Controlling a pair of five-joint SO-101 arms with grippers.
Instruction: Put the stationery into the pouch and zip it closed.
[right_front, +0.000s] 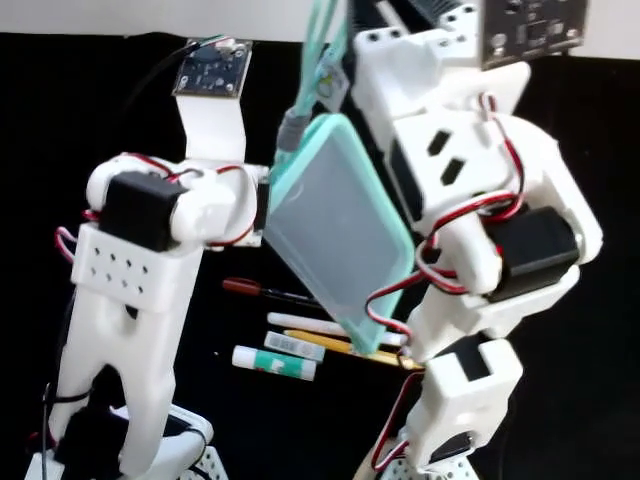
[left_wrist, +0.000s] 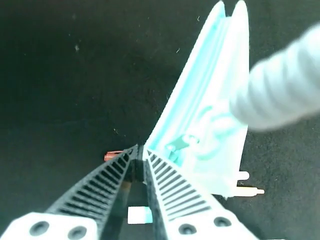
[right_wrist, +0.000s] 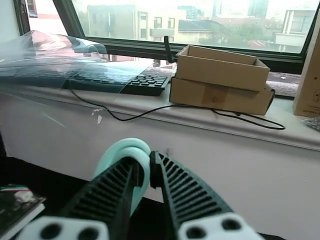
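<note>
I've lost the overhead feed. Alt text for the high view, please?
A mint-green translucent zip pouch hangs tilted in the air between two white arms, the left gripper clamped on its edge and its mint cord loop running up out of frame. Beneath it on the black table lie a red-brown pen, white pen, yellow pencil and white-and-green glue stick.
</note>
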